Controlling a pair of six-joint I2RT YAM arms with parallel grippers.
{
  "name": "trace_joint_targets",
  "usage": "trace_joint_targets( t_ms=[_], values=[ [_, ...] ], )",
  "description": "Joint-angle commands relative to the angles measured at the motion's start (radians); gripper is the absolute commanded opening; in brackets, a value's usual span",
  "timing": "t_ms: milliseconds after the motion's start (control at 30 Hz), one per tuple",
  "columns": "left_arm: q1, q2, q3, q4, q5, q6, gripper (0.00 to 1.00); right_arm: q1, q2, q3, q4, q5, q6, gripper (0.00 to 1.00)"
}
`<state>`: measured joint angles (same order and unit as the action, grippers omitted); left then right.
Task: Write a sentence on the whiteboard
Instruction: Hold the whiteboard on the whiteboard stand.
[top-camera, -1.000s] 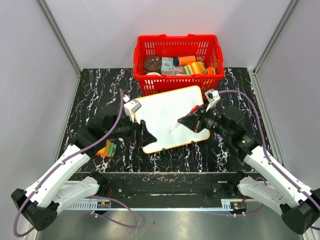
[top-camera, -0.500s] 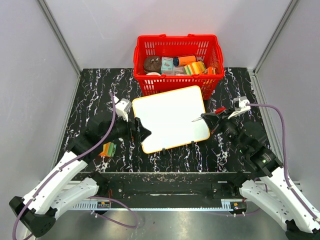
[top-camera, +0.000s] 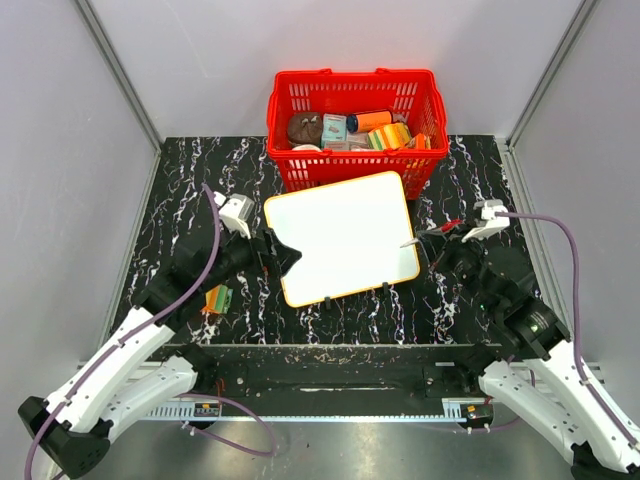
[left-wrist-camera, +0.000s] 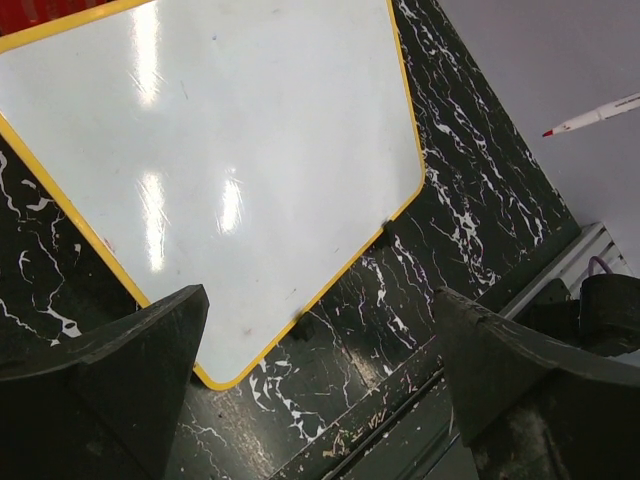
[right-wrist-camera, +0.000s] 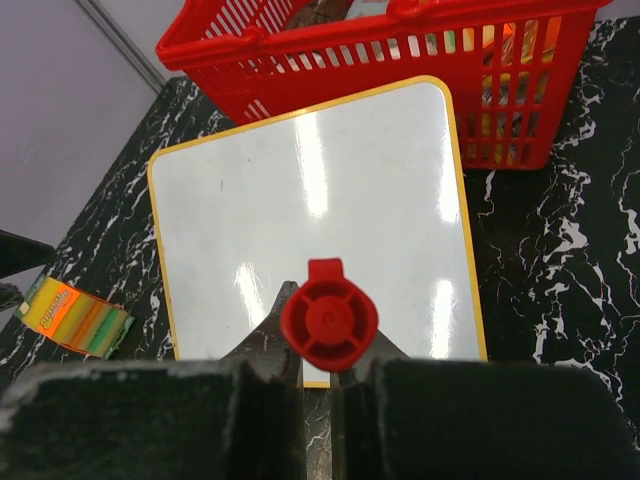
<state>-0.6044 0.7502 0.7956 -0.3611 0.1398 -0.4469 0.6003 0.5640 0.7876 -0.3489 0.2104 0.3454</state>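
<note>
Flat on the black marbled table (top-camera: 190, 190), between the two pincers: the whiteboard (top-camera: 340, 240), orange-yellow rim all round, corners rounded, turned a little askew so that its far right corner sits just in front of the red basket (top-camera: 350, 75). Plain white across the face in every view (left-wrist-camera: 230, 150) (right-wrist-camera: 310, 210), with only streaks of glare and a few faint specks. At the board's left edge, the left pincer (top-camera: 283, 252), released and spread wide, looking down past both dark fingers (left-wrist-camera: 110, 380) at the near corner of the board (left-wrist-camera: 320, 300); contact with the rim not possible to judge. On the opposite side, just off the board's right edge, the right pincer (top-camera: 447, 238), clenched on a marker (top-camera: 432, 233) with a white barrel and a red cap end. Seen from that pincer's own camera, the round red end (right-wrist-camera: 329, 320) straight ahead, nipped between the two fingers (right-wrist-camera: 320, 365), board and basket (right-wrist-camera: 300, 40) beyond it. Tip aimed at the board's right edge and raised in the air, as shown from the left wrist (left-wrist-camera: 600, 113). Behind and to the outside of the left pincer, on the table, a small orange-and-green roll (top-camera: 214, 298), well apart from the board (right-wrist-camera: 75, 315).
</note>
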Motion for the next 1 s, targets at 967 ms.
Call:
trace_joint_targets(
  t_ms=[967],
  values=[
    [0.247,0.071,-0.194,0.134,-0.023,-0.032,0.99,0.006,0.017,-0.053,0.074,-0.034,-0.005,0.0]
  ],
)
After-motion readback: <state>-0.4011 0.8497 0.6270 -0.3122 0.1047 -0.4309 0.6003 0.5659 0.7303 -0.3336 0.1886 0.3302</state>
